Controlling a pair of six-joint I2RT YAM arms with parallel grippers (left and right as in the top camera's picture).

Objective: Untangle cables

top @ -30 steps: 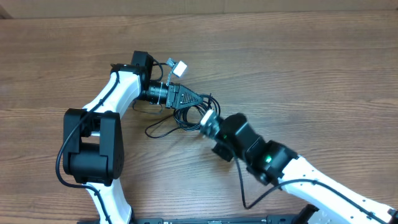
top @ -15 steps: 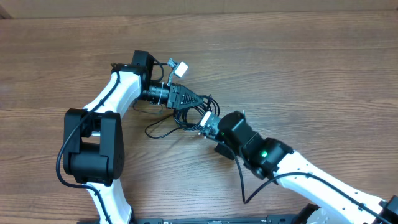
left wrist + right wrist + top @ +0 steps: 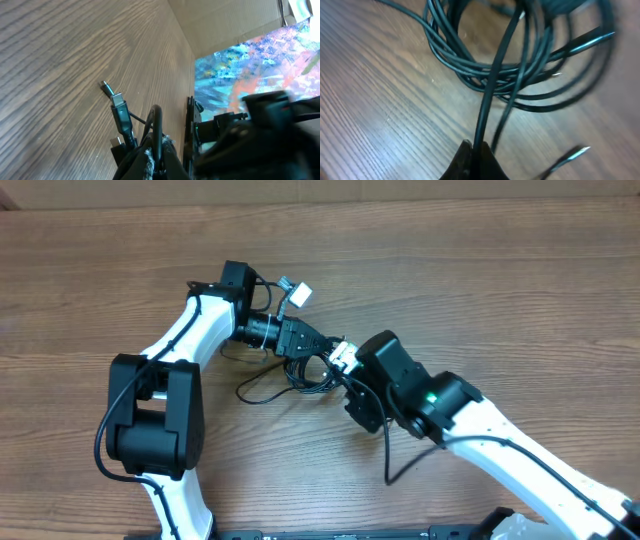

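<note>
The right arm (image 3: 500,440) is now turning its claw close by the left arm (image 3: 190,330), which is barely moving and carrying the white plug (image 3: 298,295) along.

Both are working over the middle of the table (image 3: 520,290). The cables (image 3: 300,375) are lying there as a loose coil, hanging off the two claws toward seven o'clock, with one tail trailing out to nine. The left gripper (image 3: 318,340) is pressed together and seems to be pinching a loop of cord that is rising from its fingers in its wrist view. The right gripper (image 3: 340,360), just beside it at four o'clock, is squeezing one strand (image 3: 487,115) that is running up across the coil (several turns are crossing it there). A dark plug (image 3: 120,112) is up in the air near the left fingers.

The likely trouble, as I judge it: with the claws this near, pulling apart is risking tightening the crossings instead of freeing them. A plug snagging inside a loop would be doing the same. The thin strand could also be slipping out of the right pinch under tension, and the claws could be knocking together.
</note>
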